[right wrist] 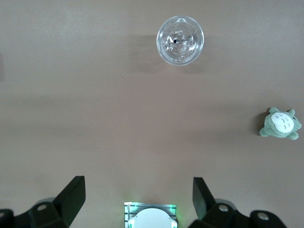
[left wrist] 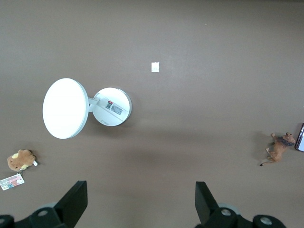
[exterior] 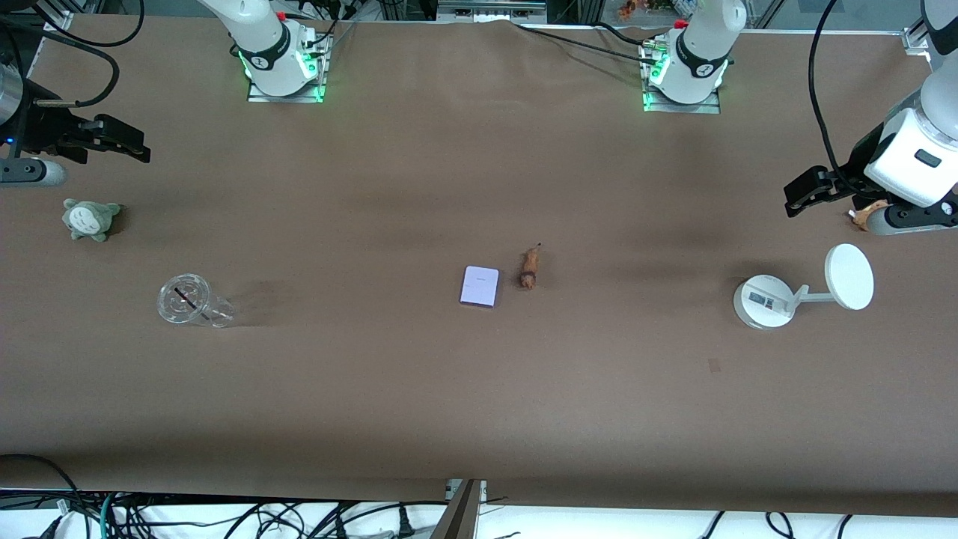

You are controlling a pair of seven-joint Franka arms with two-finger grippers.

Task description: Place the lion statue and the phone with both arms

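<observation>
The lion statue, a tiny orange-brown figurine, lies on the brown table near its middle. The pale lavender phone lies flat beside it, toward the right arm's end. In the left wrist view the lion and a sliver of the phone show at the edge. My left gripper is open and empty, up in the air at the left arm's end of the table. My right gripper is open and empty, up in the air at the right arm's end. Both arms wait away from the objects.
A white round-based stand with a disc stands under the left gripper's end. A brown plush toy lies near it. A grey-green plush and a clear plastic cup lie at the right arm's end.
</observation>
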